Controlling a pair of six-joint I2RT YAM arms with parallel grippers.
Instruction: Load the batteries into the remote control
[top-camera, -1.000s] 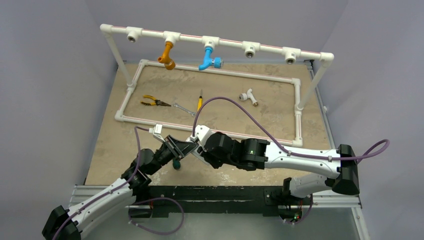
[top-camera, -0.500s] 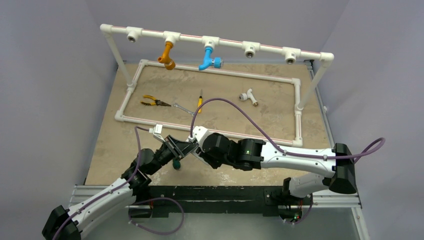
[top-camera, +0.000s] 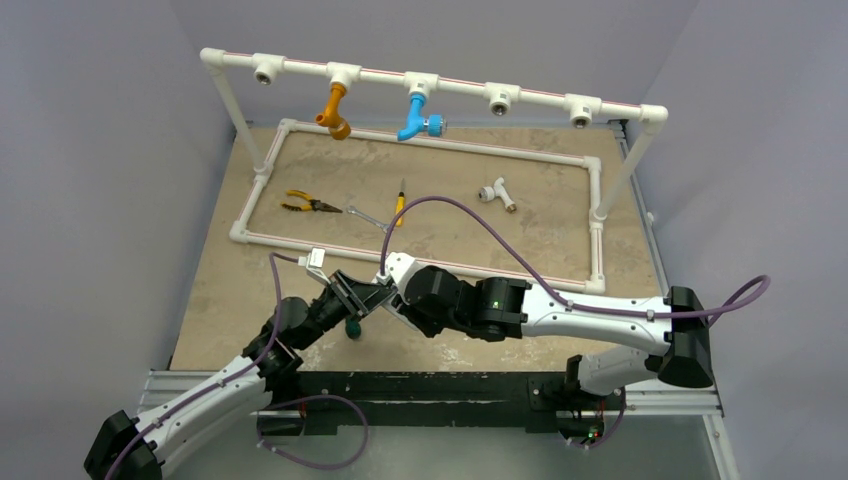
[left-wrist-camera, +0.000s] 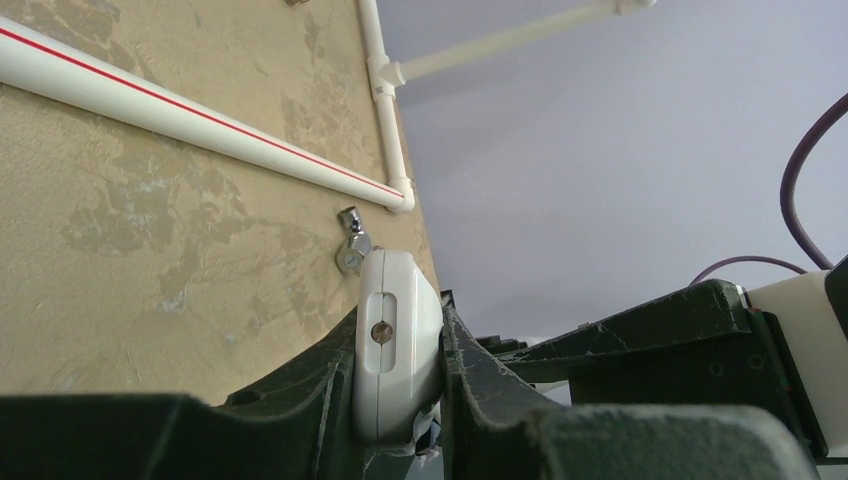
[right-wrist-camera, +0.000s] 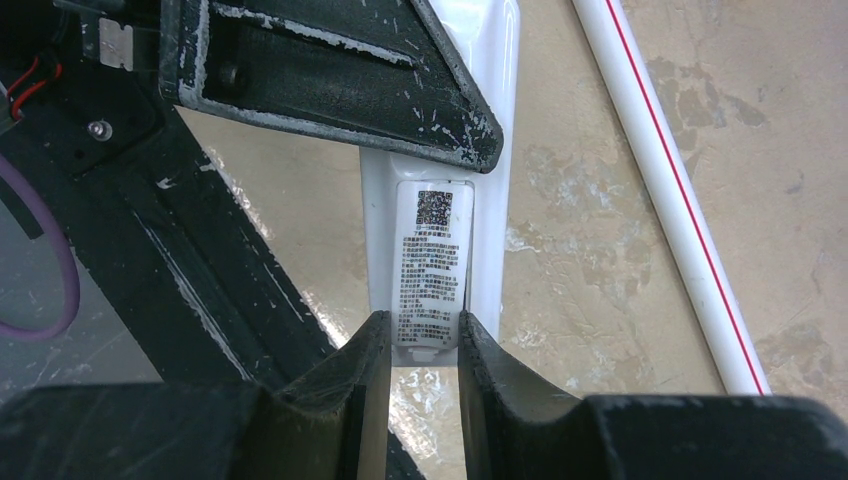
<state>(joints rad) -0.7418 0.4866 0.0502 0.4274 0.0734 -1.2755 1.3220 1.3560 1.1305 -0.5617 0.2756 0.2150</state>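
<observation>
**Left gripper** (left-wrist-camera: 397, 345): matte black, scuffed fingers, clamped on the front and back faces of the remote control (left-wrist-camera: 396, 290) over the near middle of the table (top-camera: 225, 290).

**Remote control:** white glossy plastic, oblong, with a rounded end. That end has an oval slot with a small round metal piece in it.

**Right gripper** (right-wrist-camera: 420, 345): jaws a narrow way apart, pinching the labelled panel (right-wrist-camera: 433, 265) on the remote's back.

**Change:** the right arm has edged slightly toward the left gripper, then settled. Both grips are unchanged. Judged: a two-handed hold is set for opening the back, and loading has not begun.

**Batteries:** not visible in any view.

**Table:** tan, mottled, rough. A silver tap fitting (left-wrist-camera: 350, 248) lies just past the remote's tip.

**Pipe frame** (top-camera: 440, 146): white, red-striped, rectangular. Inside it lie yellow-handled pliers (top-camera: 305, 204), a steel spanner (top-camera: 368, 218), a screwdriver (top-camera: 399, 205) and a white pipe tee (top-camera: 496, 191).

**Raised pipe rail** (top-camera: 460, 90): at the far edge, it carries an orange tap (top-camera: 335, 112) and a blue tap (top-camera: 415, 118).
</observation>
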